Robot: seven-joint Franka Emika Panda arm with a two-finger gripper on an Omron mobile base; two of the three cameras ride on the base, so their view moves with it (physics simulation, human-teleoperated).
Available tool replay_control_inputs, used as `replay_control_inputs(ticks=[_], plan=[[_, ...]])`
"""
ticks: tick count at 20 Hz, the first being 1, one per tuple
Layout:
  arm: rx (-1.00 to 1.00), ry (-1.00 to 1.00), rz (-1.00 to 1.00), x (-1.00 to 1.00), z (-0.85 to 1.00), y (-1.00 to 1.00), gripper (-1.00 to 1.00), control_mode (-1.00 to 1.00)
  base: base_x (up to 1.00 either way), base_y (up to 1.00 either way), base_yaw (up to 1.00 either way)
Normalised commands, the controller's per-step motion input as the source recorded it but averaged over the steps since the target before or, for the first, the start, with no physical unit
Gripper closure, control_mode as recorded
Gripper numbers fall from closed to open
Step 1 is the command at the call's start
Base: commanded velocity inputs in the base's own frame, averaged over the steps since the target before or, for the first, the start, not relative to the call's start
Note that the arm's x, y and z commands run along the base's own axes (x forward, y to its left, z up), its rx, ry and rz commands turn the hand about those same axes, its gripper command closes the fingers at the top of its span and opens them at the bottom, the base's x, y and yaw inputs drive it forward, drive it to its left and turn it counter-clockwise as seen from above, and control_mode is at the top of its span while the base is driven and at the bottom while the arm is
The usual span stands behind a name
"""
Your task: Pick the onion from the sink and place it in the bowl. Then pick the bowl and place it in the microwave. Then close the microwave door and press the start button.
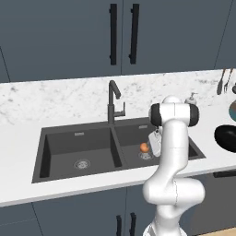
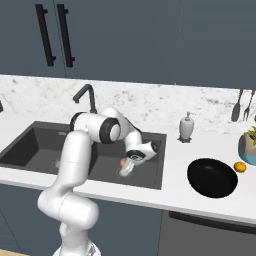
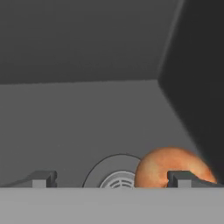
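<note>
A dark double sink (image 1: 83, 152) sits in a white counter (image 1: 27, 193), with a tall faucet (image 1: 113, 102) behind its divider. An onion (image 1: 144, 147) lies in the sink's right basin beside the drain, with the white arm (image 1: 173, 152) reaching down just right of it.

Kitchen: dbl-basin sink (image 1: 60, 138) w/ faucet (image 1: 114, 99), marble counter (image 1: 27, 191), dark cabinets (image 1: 69, 37).

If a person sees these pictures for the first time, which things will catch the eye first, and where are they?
The small round orange-brown onion stands out, lying in the right basin of the dark grey double sink beside a steel drain. The white arm reaches down into that basin, its open claw low by the onion. On the white counter to the right of the sink sits a shallow black bowl.
</note>
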Motion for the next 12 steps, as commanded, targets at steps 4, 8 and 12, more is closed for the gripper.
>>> replay_control_inputs(ticks=[4,8,12], plan=[[0.0,-0.08,0.0,0.06,-0.03,-0.07,-1.0,-1.0,0.0,0.0,0.0],[0.0,-0.14,0.0,0.18,-0.01,-0.09,-1.0,-1.0,0.0,0.0,0.0],[0.0,-0.1,0.0,0.44,-0.25,0.0,-1.0,-1.0,0.0,0.0,0.0]])
